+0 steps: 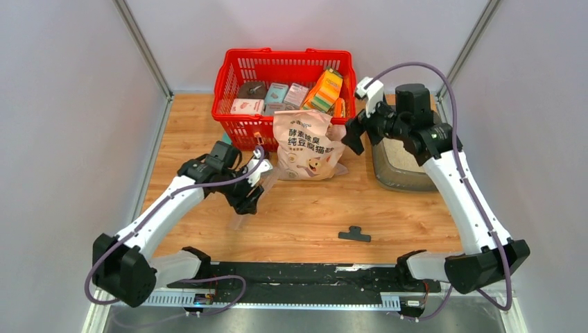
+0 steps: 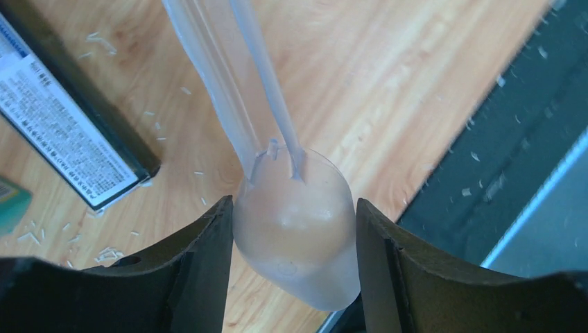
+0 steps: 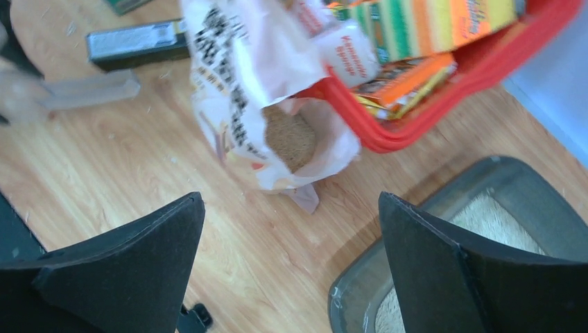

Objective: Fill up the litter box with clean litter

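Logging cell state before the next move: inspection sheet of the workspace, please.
Surface: wooden table, stray granules near the scoop.
Job's things: litter box at right holds some litter; bag open, in front of basket.
Clutter: basket holds packets; black box lying flat; small black part near front.
Tools: left tool closed on scoop bowl; right tool open, empty, between bag and litter box.
Cables: purple loops on both arms, no snag seen.
Surroundings: plain walls, nothing else seen.
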`<state>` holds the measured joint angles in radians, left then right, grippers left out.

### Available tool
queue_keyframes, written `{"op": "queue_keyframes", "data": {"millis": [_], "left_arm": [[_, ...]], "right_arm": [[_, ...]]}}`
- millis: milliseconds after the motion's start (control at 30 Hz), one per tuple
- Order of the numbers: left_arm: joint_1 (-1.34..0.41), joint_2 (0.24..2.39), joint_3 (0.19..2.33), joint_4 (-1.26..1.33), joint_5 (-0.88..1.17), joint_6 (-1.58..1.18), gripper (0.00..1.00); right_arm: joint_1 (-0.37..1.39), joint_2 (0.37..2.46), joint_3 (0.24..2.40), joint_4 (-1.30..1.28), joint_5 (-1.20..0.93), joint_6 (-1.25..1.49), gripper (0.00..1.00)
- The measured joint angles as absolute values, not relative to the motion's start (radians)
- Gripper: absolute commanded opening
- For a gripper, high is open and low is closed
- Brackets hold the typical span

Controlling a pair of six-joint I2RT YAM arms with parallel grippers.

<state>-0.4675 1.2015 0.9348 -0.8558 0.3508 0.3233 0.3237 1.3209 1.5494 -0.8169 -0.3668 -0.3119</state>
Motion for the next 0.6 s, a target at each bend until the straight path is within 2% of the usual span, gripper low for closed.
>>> {"op": "queue_keyframes", "data": {"millis": [167,333,600], "left_arm": [[-0.396,1.159,1.009,-1.118,0.575,0.698,0.0],[-0.397,1.321,1.194,-1.283,0.704,0.997,0.0],[-0.397,1.477,1.326,-1.324,0.814,1.113,0.0]], "right_arm": [[0.39,1.213,1.365,-0.76,-0.511,-0.606,0.99],[0.587,1.229,1.332,-0.748,-0.553,-0.963,0.96],[0.698,1.319,1.289,-0.721,-0.579,-1.393,0.96]]}}
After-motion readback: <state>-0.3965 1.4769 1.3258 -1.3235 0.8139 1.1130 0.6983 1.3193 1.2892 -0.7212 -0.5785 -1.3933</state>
